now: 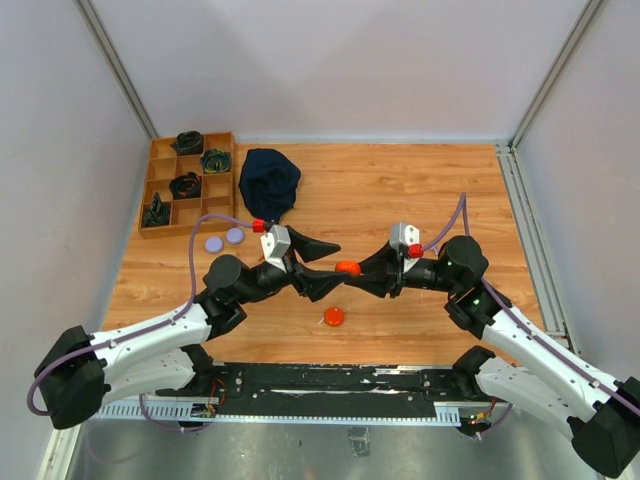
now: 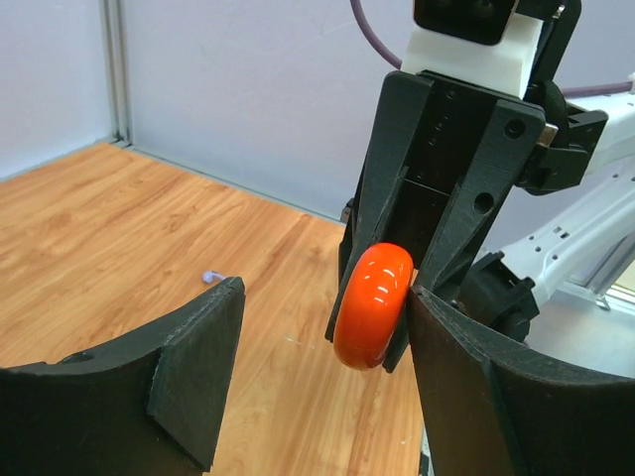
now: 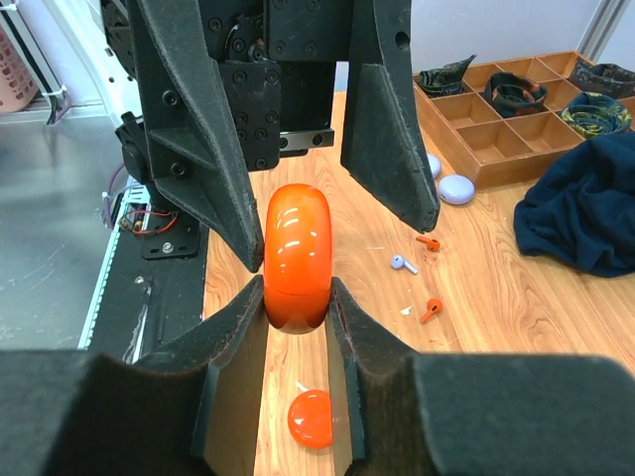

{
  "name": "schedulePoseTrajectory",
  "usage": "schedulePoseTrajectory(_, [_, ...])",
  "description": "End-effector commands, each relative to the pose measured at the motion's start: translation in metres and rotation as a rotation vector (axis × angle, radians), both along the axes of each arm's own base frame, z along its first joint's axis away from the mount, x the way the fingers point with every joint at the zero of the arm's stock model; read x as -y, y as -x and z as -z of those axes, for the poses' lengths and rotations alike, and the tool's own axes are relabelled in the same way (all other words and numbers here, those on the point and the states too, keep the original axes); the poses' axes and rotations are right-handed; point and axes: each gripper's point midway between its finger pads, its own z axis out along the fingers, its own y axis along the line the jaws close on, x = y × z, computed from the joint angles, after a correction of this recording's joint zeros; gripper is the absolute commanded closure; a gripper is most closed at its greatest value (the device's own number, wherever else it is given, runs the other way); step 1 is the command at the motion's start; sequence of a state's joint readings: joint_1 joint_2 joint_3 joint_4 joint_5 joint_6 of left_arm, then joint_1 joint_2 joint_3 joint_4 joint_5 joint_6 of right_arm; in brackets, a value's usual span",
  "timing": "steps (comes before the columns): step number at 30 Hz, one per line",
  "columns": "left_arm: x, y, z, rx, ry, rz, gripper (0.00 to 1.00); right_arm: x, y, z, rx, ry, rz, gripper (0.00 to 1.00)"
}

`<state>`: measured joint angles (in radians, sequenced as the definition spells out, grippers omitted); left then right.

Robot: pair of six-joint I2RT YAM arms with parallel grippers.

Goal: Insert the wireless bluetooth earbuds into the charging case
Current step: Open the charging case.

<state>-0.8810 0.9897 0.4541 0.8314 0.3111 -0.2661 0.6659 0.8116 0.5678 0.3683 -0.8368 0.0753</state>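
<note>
My right gripper [image 3: 298, 288] is shut on a glossy orange round charging case [image 3: 297, 256], held on edge above the table middle [image 1: 347, 267]. My left gripper [image 2: 325, 297] faces it, open, one finger on each side of the case [image 2: 374, 303]. Its right finger stands close against the case and its left finger [image 2: 198, 367] is well apart. Tiny earbuds lie on the wood: two orange ones [image 3: 428, 240] [image 3: 430, 309] and a lavender one [image 3: 402, 263], with another lavender one in the left wrist view [image 2: 210, 277].
A second orange disc [image 1: 333, 317] lies below the grippers near the front edge. Two lavender discs [image 1: 224, 240] sit at the left, by a wooden compartment tray [image 1: 187, 186] holding dark items. A dark blue cloth [image 1: 269, 181] lies at the back.
</note>
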Motion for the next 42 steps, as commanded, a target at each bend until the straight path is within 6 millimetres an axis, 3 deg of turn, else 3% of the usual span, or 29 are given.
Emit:
schedulePoseTrajectory(1, [-0.003,-0.014,-0.021,0.018,0.010,-0.076,0.29,0.002,0.006,-0.020,0.060,-0.029,-0.030,0.87])
schedulePoseTrajectory(23, [-0.012,-0.020,-0.032,0.010,0.020,-0.133,0.26,0.003,0.002,-0.008,0.039,-0.008,-0.006,0.88])
schedulePoseTrajectory(31, [-0.015,-0.017,-0.030,-0.001,0.006,-0.134,0.22,0.006,-0.014,0.004,0.022,0.025,0.084,0.88])
schedulePoseTrajectory(35, [-0.027,-0.033,-0.014,-0.083,-0.038,-0.244,0.15,0.011,-0.025,0.024,0.004,0.072,0.157,0.88])
schedulePoseTrajectory(42, [-0.059,-0.063,0.039,-0.303,-0.197,-0.498,0.08,0.019,-0.034,0.056,-0.029,0.131,0.231,0.88])
